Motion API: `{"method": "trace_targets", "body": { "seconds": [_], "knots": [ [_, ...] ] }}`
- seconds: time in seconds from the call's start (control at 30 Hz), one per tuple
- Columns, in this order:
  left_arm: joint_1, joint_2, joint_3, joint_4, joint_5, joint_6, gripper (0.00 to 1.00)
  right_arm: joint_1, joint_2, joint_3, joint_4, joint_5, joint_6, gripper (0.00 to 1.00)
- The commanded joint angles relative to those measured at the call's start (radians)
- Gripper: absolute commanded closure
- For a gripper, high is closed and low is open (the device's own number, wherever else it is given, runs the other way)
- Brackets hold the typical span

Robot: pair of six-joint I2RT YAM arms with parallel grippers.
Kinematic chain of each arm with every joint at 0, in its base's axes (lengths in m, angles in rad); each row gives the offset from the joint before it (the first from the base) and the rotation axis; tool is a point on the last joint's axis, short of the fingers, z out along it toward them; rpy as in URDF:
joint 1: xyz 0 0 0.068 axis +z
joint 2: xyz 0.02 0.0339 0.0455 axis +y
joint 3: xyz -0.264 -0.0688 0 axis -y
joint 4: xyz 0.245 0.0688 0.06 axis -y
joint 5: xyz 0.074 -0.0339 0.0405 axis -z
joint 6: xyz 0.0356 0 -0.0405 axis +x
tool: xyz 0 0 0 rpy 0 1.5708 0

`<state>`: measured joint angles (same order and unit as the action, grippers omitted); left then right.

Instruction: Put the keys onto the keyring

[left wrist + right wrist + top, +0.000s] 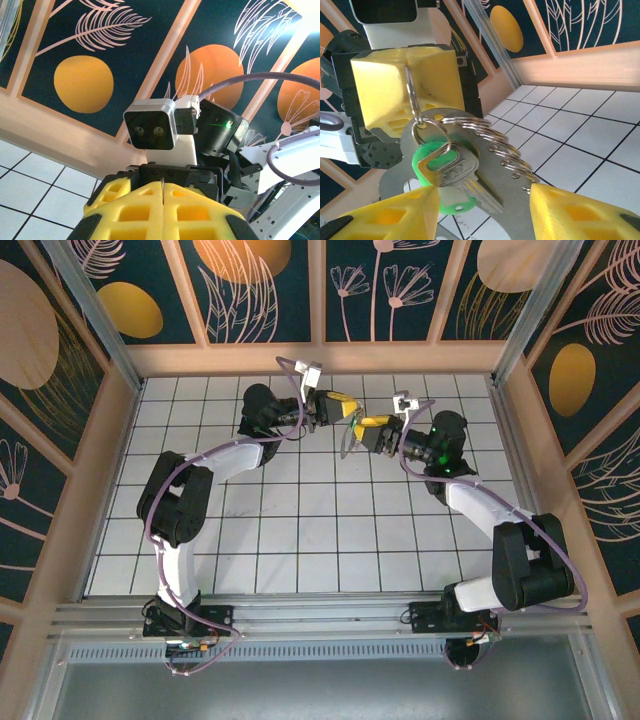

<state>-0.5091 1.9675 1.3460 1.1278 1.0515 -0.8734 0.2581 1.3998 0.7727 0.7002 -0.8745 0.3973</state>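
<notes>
Left fingers [380, 90] pinched shut on keyring [492, 145], held above table [580, 125]; silver key [452, 170] and green tag hang from it. Right fingers [395, 215] approx half apart, gripping nothing. I'd back them off slowly, w/o snagging key.

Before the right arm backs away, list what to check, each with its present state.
1. Left gripper shut on the thin grey metal keyring: ok.
2. Small silver key with green plastic tag behind it threaded on a ring loop: ok.
3. Key hanging above the white tiled table: ok.
4. Right gripper open: ok.
5. Right gripper's yellow fingers clear of the green tag: cannot tell; one finger looks to be against it.
</notes>
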Motion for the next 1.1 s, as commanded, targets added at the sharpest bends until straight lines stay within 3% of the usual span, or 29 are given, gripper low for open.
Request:
{"method": "trace_targets", "body": {
  "seconds": [0.0, 0.23, 1.07],
  "knots": [
    [0.000, -0.042, -0.005, 0.067, 0.015, -0.012, 1.00, 0.012, -0.003, 0.034, 0.028, 0.016, -0.030, 0.48],
    [0.000, -0.041, -0.005, 0.061, 0.012, -0.005, 1.00, 0.013, -0.062, 0.002, 0.012, 0.039, -0.049, 0.42],
    [-0.005, -0.042, 0.001, 0.067, 0.011, -0.012, 1.00, 0.022, -0.023, 0.031, -0.010, 0.052, -0.063, 0.44]
  ]
}}
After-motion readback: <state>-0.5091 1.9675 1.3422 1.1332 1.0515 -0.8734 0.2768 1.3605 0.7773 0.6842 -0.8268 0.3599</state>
